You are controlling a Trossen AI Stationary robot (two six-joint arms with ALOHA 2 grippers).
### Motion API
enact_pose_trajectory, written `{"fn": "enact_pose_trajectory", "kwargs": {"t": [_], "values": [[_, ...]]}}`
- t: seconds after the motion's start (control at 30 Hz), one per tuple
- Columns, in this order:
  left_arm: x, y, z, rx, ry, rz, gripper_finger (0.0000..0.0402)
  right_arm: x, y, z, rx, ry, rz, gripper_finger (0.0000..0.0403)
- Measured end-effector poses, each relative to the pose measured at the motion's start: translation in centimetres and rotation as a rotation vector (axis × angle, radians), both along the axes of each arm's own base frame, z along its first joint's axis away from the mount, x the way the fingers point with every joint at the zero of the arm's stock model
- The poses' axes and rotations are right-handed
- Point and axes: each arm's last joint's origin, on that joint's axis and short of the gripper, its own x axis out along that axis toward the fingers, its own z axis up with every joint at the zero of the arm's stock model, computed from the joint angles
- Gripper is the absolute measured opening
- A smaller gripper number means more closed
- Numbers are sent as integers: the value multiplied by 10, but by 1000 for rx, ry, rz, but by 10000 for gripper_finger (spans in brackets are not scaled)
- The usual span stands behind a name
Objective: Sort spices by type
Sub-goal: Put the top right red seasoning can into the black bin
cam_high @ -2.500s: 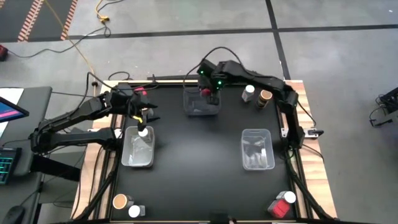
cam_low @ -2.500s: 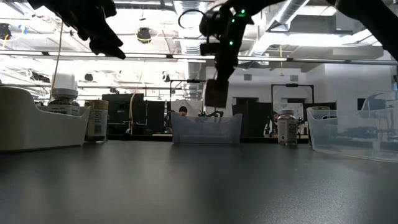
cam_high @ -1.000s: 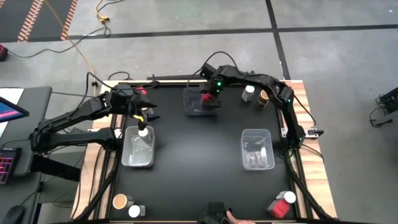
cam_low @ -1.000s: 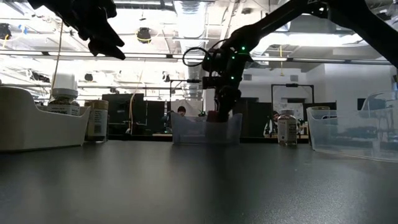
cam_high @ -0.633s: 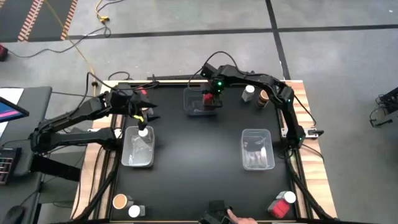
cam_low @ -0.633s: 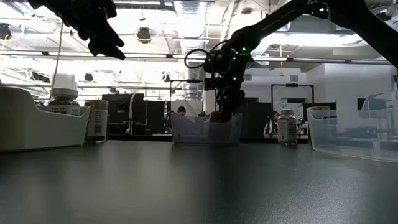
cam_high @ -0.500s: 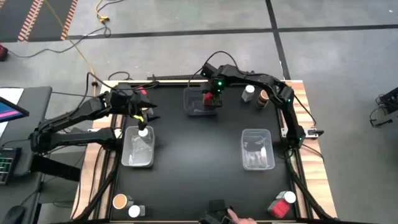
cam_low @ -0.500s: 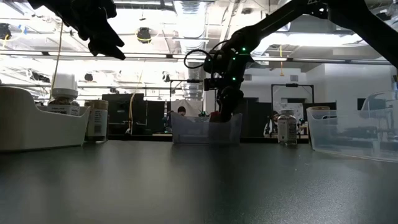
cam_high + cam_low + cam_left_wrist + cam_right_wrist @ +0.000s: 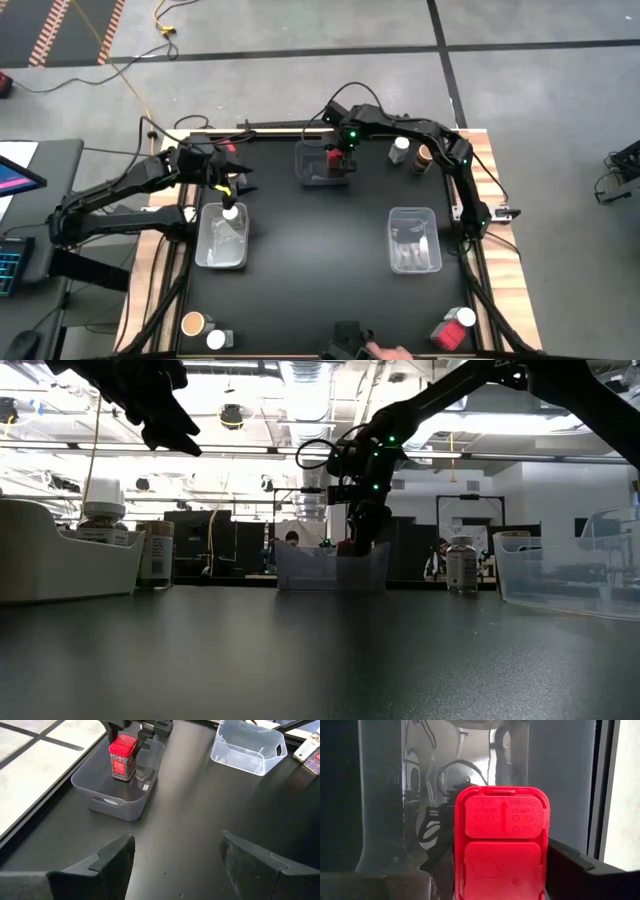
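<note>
A red square-topped spice container (image 9: 122, 757) stands upright on the floor of the clear bin (image 9: 115, 800) at the table's far middle. My right gripper (image 9: 340, 155) points down over it, open, with a finger on either side of the red cap (image 9: 501, 845). My left gripper (image 9: 175, 865) waits open with nothing between its fingers, above the far end of the left bin (image 9: 222, 245). A white-capped jar (image 9: 230, 212) stands in that bin. My right gripper comes from above, its fingers (image 9: 580, 870) on either side of the red cap. On one side a gap shows. On the other the finger lies close to the cap's edge (image 9: 546, 850), and I cannot tell whether it touches. The container stands on the bin's floor by itself.
A white-capped jar (image 9: 402, 147) and a brown-lidded jar (image 9: 425, 157) stand at the far right. A third clear bin (image 9: 414, 240) sits on the right. More spices stand at the near left corner (image 9: 193, 323) and the near right corner (image 9: 447, 335). A person's hand (image 9: 375, 352) shows at the near edge.
My right gripper came down with the red container from above the far bin into it, and the container now stands on the bin's floor. Over the last second both arms have kept their places.
</note>
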Motion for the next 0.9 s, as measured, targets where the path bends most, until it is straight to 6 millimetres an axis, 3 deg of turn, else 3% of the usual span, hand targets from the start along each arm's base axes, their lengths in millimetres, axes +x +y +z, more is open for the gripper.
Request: {"fn": "enact_pose_trajectory", "kwargs": {"t": [0.9], "values": [[0,0,0,-6,0,6,275,0,-1,0,-11,-7,13,266]]}}
